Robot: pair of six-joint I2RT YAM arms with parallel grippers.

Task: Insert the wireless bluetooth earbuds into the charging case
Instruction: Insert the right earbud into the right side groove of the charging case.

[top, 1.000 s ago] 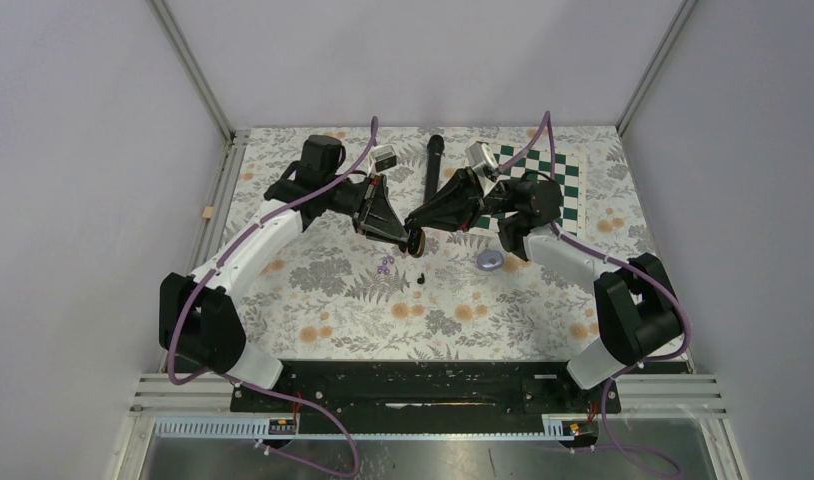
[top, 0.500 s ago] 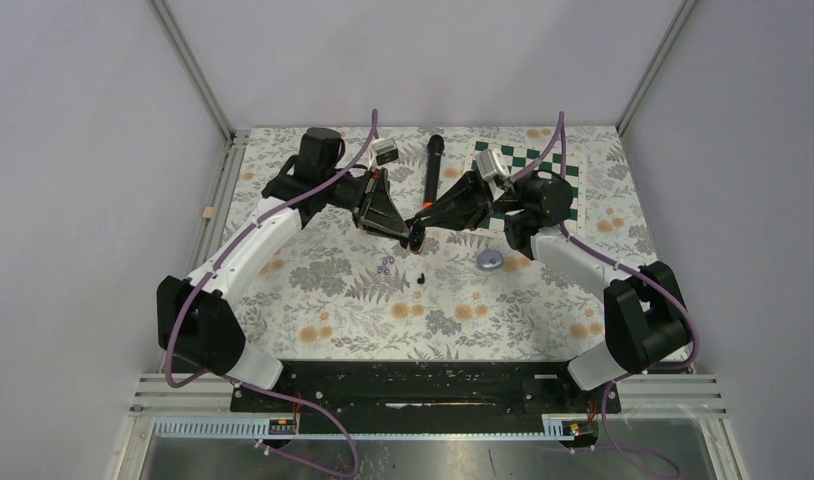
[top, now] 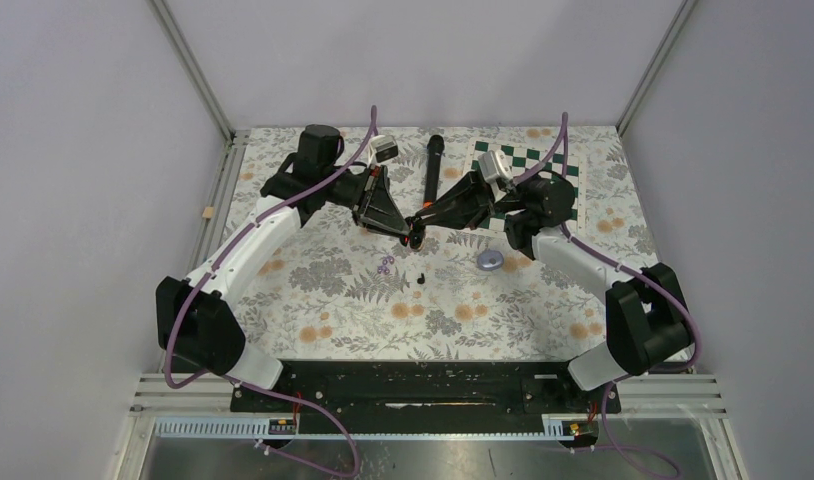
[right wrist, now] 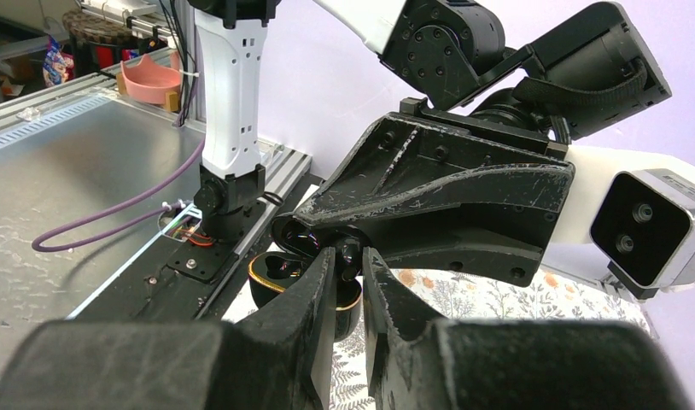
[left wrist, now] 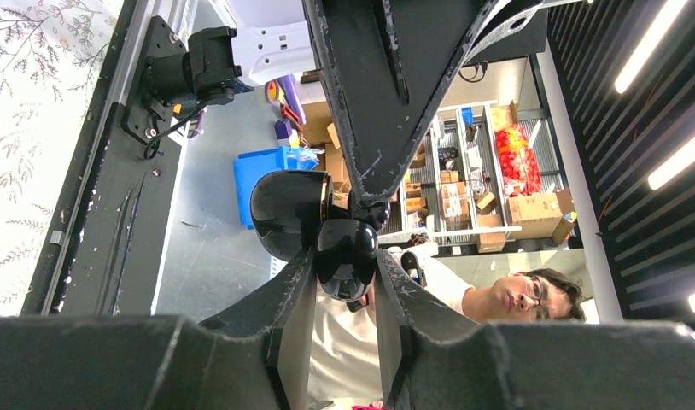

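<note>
The left fingers [left wrist: 297, 318] are clenched on the open charging case [right wrist: 271, 275] above mid-table [top: 313, 300]. The right fingers [right wrist: 314, 307] pinch a black earbud [right wrist: 351, 250] at its mouth. Purple earbuds [top: 385, 265] lie just nearer.

In the top view my left gripper [top: 407, 238] and right gripper [top: 415, 222] met tip to tip just above the frame's centre, over the table [top: 313, 310]. The case [left wrist: 347, 256] sat between my left fingers, and a held earbud [right wrist: 351, 249] sat between my right ones, just above the case. Behind them the microphone [top: 434, 170] lay lengthwise toward the top centre, with the mat [top: 558, 190] to its right. Below the grippers lay two earbuds [top: 385, 265], a third earbud [top: 421, 278] to their lower right, and a disc [top: 490, 261] farther right.
</note>
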